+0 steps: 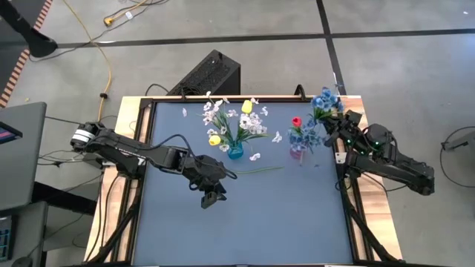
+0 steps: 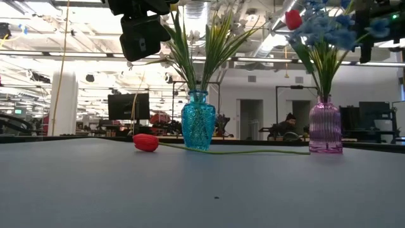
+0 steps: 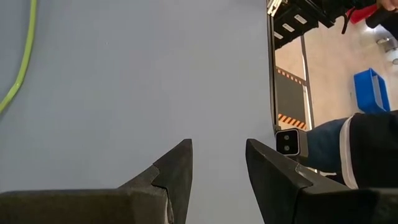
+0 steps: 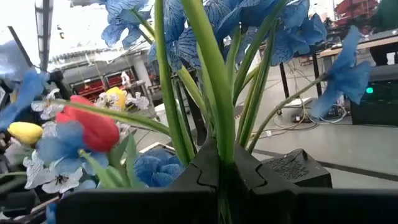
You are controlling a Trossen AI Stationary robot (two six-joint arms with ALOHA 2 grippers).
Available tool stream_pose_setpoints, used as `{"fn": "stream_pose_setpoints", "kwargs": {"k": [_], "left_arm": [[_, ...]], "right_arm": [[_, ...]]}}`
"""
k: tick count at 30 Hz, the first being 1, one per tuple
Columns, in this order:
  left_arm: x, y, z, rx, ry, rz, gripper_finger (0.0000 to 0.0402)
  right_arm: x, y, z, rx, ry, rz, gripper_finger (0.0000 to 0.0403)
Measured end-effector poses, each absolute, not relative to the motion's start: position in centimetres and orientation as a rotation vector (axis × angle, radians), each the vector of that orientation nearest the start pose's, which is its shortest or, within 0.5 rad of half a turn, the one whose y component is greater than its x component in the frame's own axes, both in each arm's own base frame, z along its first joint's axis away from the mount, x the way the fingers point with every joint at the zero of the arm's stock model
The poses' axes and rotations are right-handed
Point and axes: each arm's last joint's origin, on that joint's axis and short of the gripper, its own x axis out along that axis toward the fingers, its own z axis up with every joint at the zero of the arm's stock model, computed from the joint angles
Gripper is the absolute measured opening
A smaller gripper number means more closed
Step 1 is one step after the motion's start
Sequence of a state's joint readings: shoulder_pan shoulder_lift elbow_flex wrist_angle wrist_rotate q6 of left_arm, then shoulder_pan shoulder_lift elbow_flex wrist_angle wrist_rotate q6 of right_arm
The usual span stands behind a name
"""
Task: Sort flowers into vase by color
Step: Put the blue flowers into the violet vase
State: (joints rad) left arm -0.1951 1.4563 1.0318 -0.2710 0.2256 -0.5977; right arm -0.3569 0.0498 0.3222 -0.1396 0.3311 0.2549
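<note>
A blue glass vase (image 1: 235, 151) near the table's middle holds yellow tulip buds and white sprays. To its right, a pink vase (image 1: 297, 153) holds a red tulip and blue blossoms. One red tulip (image 2: 145, 142) lies flat on the table, its green stem (image 1: 260, 170) running toward the pink vase. My left gripper (image 1: 210, 199) hovers open above the table beside that stem's bud end, nothing between its fingers (image 3: 177, 165). At the table's far right edge, my right gripper (image 1: 338, 123) is shut on a spray of blue blossoms (image 1: 325, 102), raised above the table. My right gripper pinches the blue spray's bundled green stems (image 4: 219, 140) between its two fingers. The fingers come about level from the table's right side. The spray is lifted clear, and its blue blossoms (image 4: 283, 28) fan out above the fingers. The stems' lower end is hidden by the fingers.
White blossoms (image 1: 256, 156) spread above the mat on the sprays in the blue vase. A black box (image 1: 211, 74) stands just beyond the table's far edge. The near half of the grey mat (image 1: 245, 230) lies bare.
</note>
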Motion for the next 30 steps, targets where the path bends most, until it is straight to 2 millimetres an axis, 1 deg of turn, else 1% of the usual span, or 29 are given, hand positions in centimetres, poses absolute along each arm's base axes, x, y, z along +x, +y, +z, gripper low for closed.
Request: {"fn": "stream_pose_setpoints", "kwargs": {"k": [18,27,30], "left_arm": [[30.4,-6.7,25.8,-0.584,0.801,-0.179,0.0138],[30.4,-6.7,25.8,-0.581,0.801,-0.180,0.0138],[30.4,-6.7,25.8,-0.581,0.801,-0.180,0.0138]], "right_arm": [[6.5,-3.2,24.1,0.252,-0.092,-0.628,0.0033],[6.5,-3.2,24.1,0.253,-0.089,-0.627,0.0034],[6.5,-3.2,24.2,0.252,-0.103,-0.625,0.0042]]}}
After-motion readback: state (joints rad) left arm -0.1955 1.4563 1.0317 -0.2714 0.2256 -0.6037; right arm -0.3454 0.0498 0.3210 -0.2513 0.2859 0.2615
